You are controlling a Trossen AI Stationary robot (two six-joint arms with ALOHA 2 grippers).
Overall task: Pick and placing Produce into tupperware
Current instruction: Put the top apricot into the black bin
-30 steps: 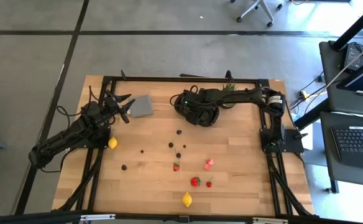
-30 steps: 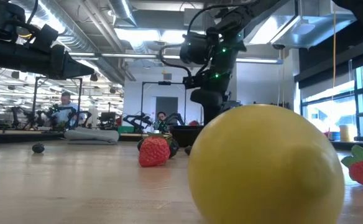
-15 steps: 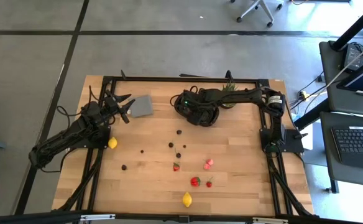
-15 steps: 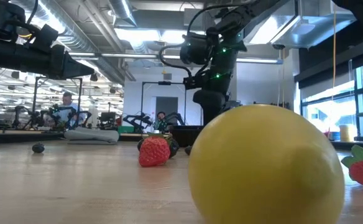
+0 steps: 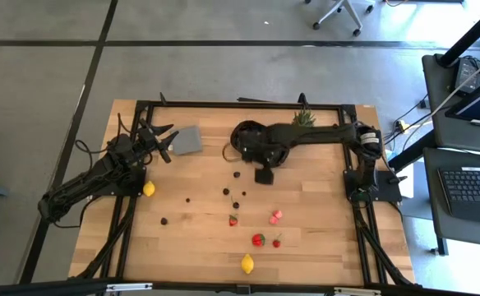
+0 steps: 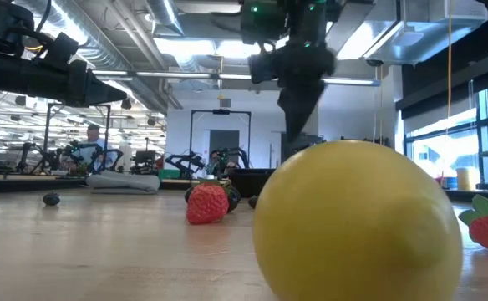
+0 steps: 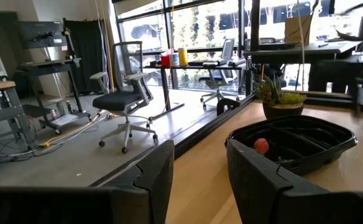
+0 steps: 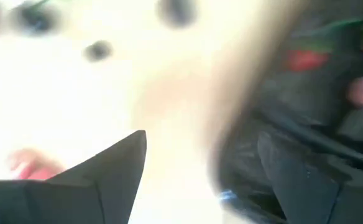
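The black oval tupperware (image 5: pixel 255 141) sits at the table's far middle, with a red piece (image 7: pixel 260 145) lying in it. Loose on the wood are two lemons (image 5: pixel 149 188) (image 5: pixel 246 263), red strawberries (image 5: pixel 258 240) and dark berries (image 5: pixel 226 191). My right gripper (image 5: pixel 263 174) hangs open just off the tray's near rim, pointing down at bare wood, with nothing between its fingers (image 8: pixel 201 137). My left gripper (image 5: pixel 169 141) waits level at the far left beside a grey square (image 5: pixel 189 140), open and empty (image 7: pixel 200 146).
A spiky potted plant (image 5: pixel 304 117) stands to the right of the tray. A black frame rail (image 5: pixel 240 104) runs around the table. In the low view the near lemon (image 6: pixel 357 221) fills the foreground, with a strawberry (image 6: pixel 208 203) behind it. People sit far off in the room.
My right gripper has left its place over the tupperware. It has risen and swung toward the table's near edge, passing just off the tray's near rim, mostly in the last half second. The produce on the table has stayed where it was.
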